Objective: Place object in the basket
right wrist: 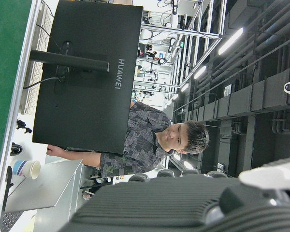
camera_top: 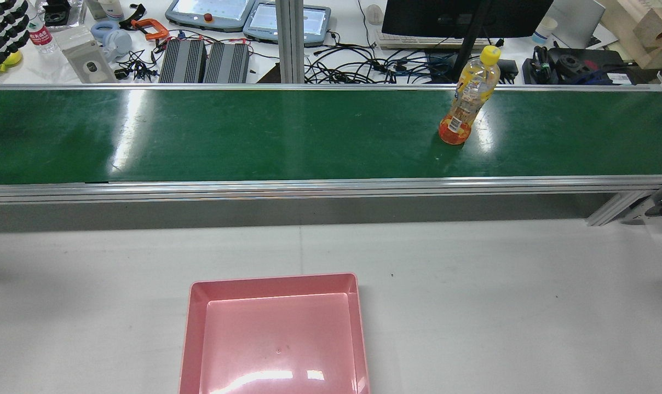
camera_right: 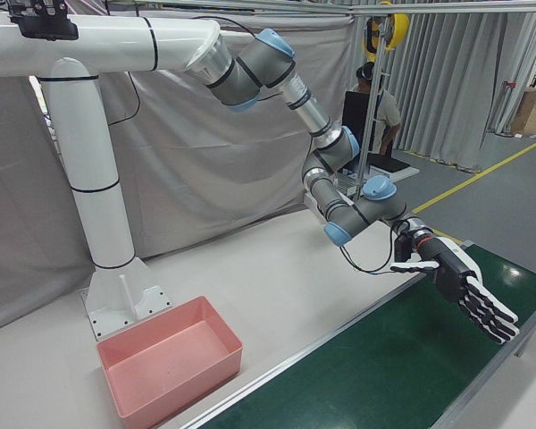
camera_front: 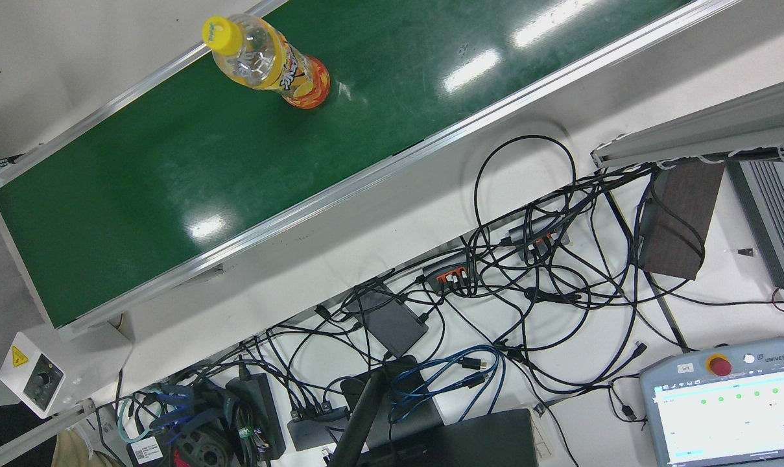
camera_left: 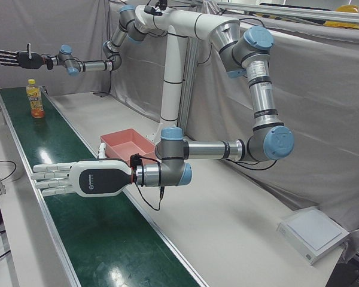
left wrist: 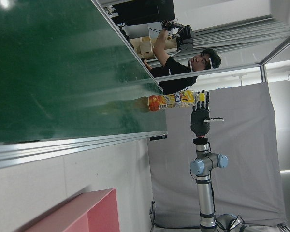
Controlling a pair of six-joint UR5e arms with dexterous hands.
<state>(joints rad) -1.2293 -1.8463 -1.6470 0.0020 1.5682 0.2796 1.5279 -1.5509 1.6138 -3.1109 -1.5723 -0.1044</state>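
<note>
The left hand point(camera_left: 69, 179) lies flat and level over the green conveyor belt point(camera_top: 254, 131), above the belt's rail on the operators' side. Its fingers point(camera_left: 48, 179) are stretched straight out, side by side with narrow gaps between them; they hold nothing and touch nothing. The right hand point(camera_left: 15, 58) hangs in the air near the belt's other end. Its fingers point(camera_right: 491, 317) are also fully extended and slightly fanned, closing on nothing. In the left hand view this right hand point(left wrist: 200, 113) shows beyond the bottle point(left wrist: 176, 100) with its fingers spread. In the left-front view it sits higher than the bottle's yellow cap and clear of it, so nothing is gripped. There is one bottle point(camera_top: 469, 104): clear plastic with an orange and yellow label, standing upright on the belt. It stands toward the robot's right end of the belt and about midway between the far rail, the one on the operators' side, and the rail next to the robot. There is one basket point(camera_top: 276, 279): a pink rectangular tub resting on the white table point(camera_top: 473, 301) on the robot's side of the belt. It is well apart from the bottle and from both hands, and the bottom edge of the rear view cuts across it. Two hands are in view, and neither touches the bottle or the basket.
</note>
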